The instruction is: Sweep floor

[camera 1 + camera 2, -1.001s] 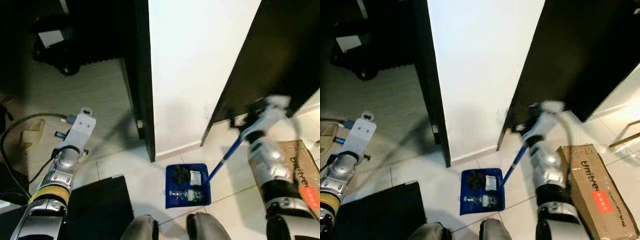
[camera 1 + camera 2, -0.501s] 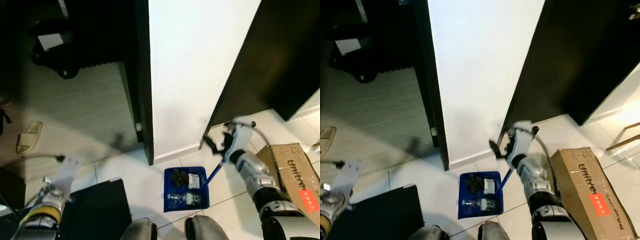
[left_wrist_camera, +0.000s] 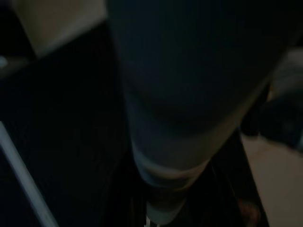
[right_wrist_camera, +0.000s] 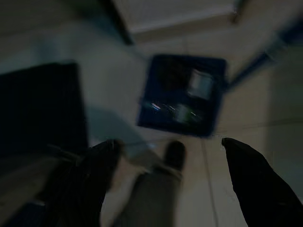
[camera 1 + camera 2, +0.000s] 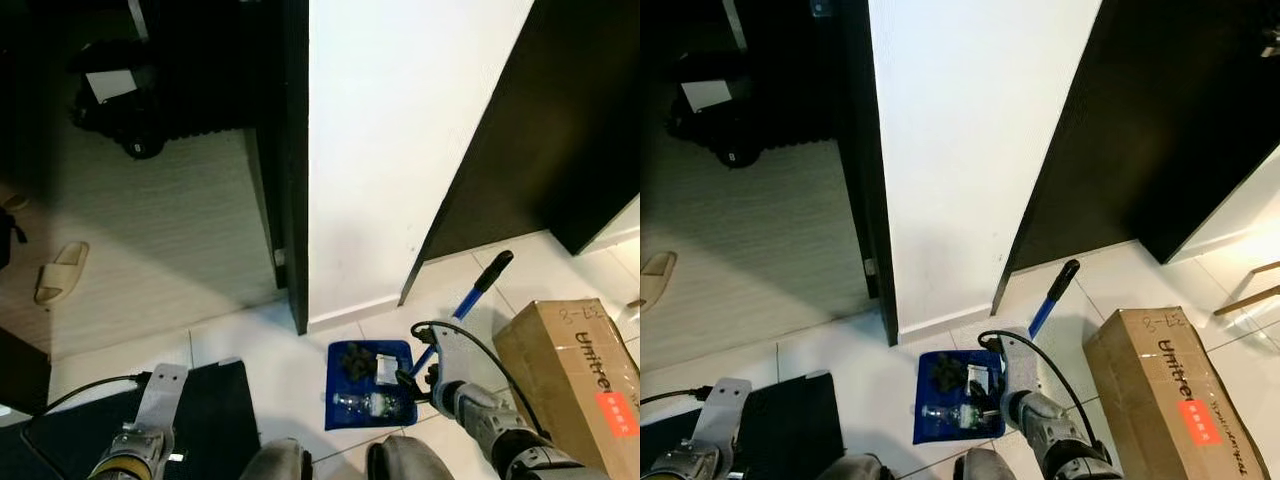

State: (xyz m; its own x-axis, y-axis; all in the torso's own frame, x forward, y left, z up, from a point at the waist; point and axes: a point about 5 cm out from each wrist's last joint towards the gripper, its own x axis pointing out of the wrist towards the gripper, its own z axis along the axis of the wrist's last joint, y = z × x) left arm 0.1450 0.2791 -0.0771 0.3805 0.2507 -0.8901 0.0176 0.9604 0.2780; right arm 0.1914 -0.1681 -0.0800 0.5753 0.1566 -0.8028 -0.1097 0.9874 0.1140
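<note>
Floor (image 5: 250, 330) of pale tile runs up to a white wall at 12 o'clock, with a cardboard box (image 5: 575, 365) at 4 o'clock reading "Unitree". At 6 o'clock lies the blue dustpan (image 5: 367, 384) holding 1 bottle and dark scraps, its handle (image 5: 470, 295) now free. The right pincer (image 4: 165, 156) has let go and dropped low, fingers spread and empty. Collecting looks finished. Left pincer (image 5: 160, 385): cannot tell.

We see a blue plastic dustpan (image 5: 368, 384) at the lower middle, a clear plastic bottle (image 5: 365, 403) glinting in it. Glossy pale tiles (image 5: 260, 330) cover the floor; a matt brown cardboard box (image 5: 580, 370) sits lower right. The mat (image 5: 215, 420) at lower left looks matt black.
</note>
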